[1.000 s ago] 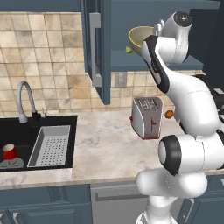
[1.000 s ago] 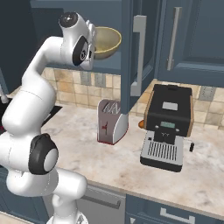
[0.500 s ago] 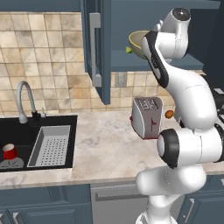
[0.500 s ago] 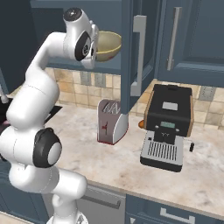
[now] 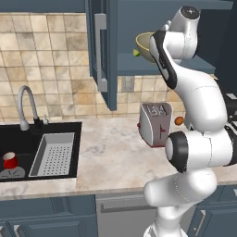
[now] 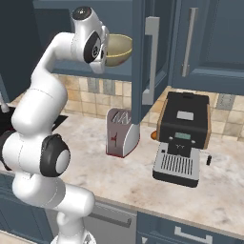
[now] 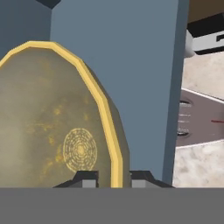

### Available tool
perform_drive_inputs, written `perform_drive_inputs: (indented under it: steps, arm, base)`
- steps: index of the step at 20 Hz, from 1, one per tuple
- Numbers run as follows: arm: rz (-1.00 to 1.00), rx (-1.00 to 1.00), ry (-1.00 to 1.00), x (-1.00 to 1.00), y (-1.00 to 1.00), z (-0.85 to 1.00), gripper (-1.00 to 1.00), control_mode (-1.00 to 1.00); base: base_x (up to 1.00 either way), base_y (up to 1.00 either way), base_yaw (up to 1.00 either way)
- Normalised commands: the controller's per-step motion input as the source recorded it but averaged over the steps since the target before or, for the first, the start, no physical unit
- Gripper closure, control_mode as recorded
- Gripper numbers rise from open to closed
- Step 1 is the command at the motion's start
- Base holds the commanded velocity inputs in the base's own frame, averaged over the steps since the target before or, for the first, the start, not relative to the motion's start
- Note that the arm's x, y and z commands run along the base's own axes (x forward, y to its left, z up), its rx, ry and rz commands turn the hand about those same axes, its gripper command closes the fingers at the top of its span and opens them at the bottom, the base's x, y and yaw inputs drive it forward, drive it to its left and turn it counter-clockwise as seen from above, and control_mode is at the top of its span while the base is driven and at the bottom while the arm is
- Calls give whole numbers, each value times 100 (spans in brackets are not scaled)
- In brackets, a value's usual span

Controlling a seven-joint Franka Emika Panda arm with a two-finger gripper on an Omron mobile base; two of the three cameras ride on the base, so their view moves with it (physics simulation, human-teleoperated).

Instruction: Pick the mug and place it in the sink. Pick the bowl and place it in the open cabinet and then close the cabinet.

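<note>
My gripper [image 7: 113,177] is shut on the rim of the olive-tan bowl [image 7: 57,122], with one fingertip on each side of its yellow edge. The bowl [image 5: 144,45] hangs tilted just above the shelf [image 5: 139,65] of the open blue wall cabinet, and it shows again as the bowl [image 6: 118,49] beside the white wrist. The cabinet door [image 5: 102,51] stands swung out to the left of the bowl. The red mug [image 5: 10,160] stands in the black sink [image 5: 28,139] at the far left.
A toaster [image 5: 156,124] sits on the counter under the cabinet, with a small orange thing [image 5: 178,120] behind it. A black coffee machine [image 6: 183,138] stands to the right. The chrome faucet [image 5: 25,104] and a grey perforated tray [image 5: 53,154] are at the sink. A small green thing [image 5: 135,52] lies on the shelf.
The bowl has come down slightly toward the cabinet shelf, still in my grip. The arm's top joint has risen a little.
</note>
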Motion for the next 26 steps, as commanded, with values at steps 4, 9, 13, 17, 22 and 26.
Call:
perform_drive_inputs:
  steps: [4,9,13,17,22,26]
  arm:
    - [0,0,-4,17,0,-19,100,-100]
    - [0,0,-3,17,0,-19,100,-100]
    - [0,0,-1,21,0,-21,100,-100]
    - [0,0,0,22,0,-18,100,-100]
    - [0,0,4,27,0,-23,100,-100]
    - [0,0,17,22,0,-35,100,-100]
  base:
    - [0,0,0]
    - [0,0,0]
    - [0,0,0]
    - [0,0,0]
    - [0,0,0]
    - [0,0,0]
